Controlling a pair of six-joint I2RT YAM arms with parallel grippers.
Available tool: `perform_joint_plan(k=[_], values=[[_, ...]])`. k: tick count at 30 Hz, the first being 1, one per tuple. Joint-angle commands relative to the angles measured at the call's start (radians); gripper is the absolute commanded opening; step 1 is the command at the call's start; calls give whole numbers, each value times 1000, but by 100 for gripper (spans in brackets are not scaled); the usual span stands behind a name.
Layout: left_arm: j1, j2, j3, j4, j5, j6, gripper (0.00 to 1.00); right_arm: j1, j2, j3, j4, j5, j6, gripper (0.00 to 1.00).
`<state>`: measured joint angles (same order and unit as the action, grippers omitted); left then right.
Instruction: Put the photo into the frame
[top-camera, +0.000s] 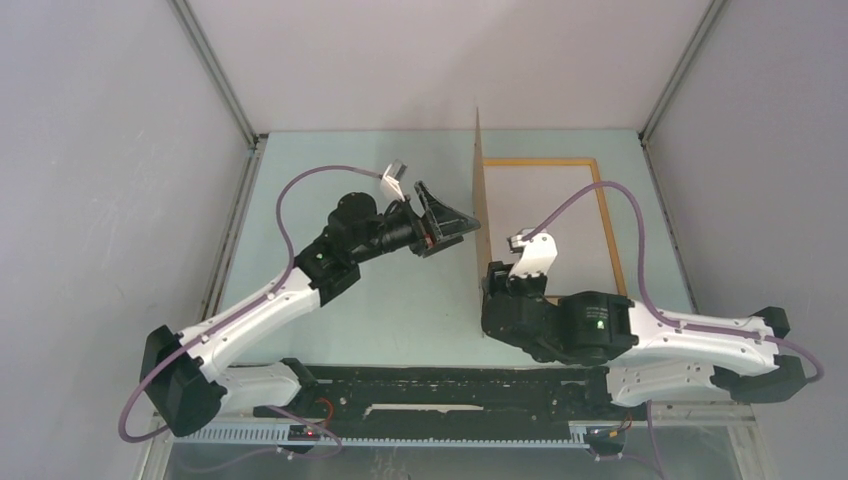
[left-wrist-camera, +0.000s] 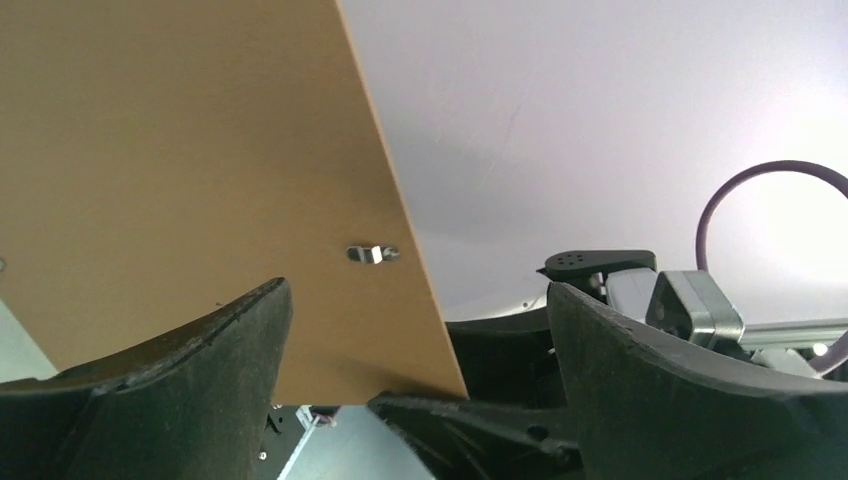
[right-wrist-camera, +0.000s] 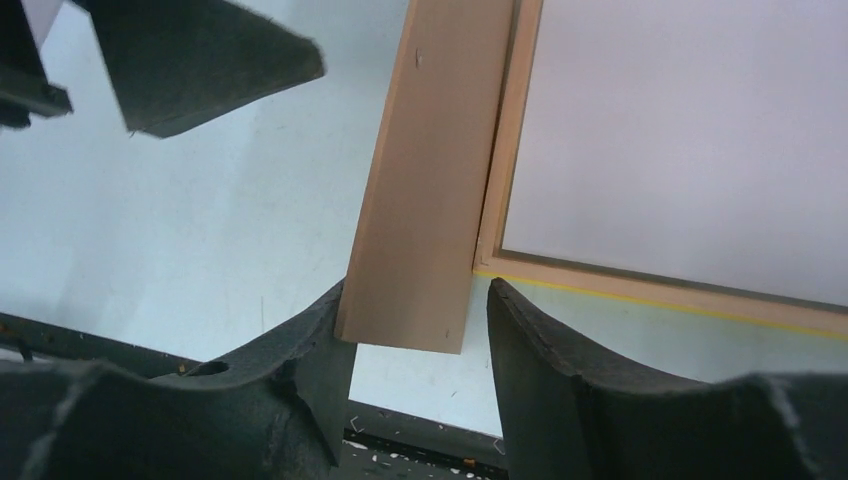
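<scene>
The frame (top-camera: 540, 160) lies flat on the counter (top-camera: 400, 300) at the back right, with narrow strips of bare counter beyond its far and right rails. Inside it is a plain pale surface (right-wrist-camera: 700, 130); whether that is the photo cannot be told. A brown backing board (right-wrist-camera: 430, 180) stands upright on edge along the frame's left rail. The right gripper (right-wrist-camera: 418, 290) straddles the board's near end, part-way closed: one finger touches the board's face, the other sits just beside it. The left gripper (top-camera: 455, 225) is spread wide and holds nothing, close to the board's left face, with open counter beneath it.
</scene>
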<state>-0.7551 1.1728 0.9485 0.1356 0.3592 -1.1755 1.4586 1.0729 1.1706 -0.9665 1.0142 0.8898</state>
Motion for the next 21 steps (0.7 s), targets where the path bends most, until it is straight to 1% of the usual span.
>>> perform_joint_plan(k=[1,4,6,8,10,15,18,21], values=[[1,-65,71,-66,-65,92,100,-38,-73,2,-4,46,48,57],[16,-102,62,-116,-92,137,100,-94,-117,-25,76,-43,-20,58],[27,-131,47,-171,-123,168,100,-153,-142,-44,139,-144,-78,60],[39,-166,14,-195,-148,186,100,-226,-153,-51,162,-256,-101,62],[60,-184,-30,-196,-141,190,100,-274,-160,-51,170,-331,-118,64],[90,-194,-146,-164,-124,190,100,-387,-182,-32,171,-515,-144,70],[90,-174,-205,-97,-114,178,100,-445,-169,4,138,-582,-161,74],[90,-115,-252,-22,-81,160,100,-502,-151,32,114,-624,-172,76]])
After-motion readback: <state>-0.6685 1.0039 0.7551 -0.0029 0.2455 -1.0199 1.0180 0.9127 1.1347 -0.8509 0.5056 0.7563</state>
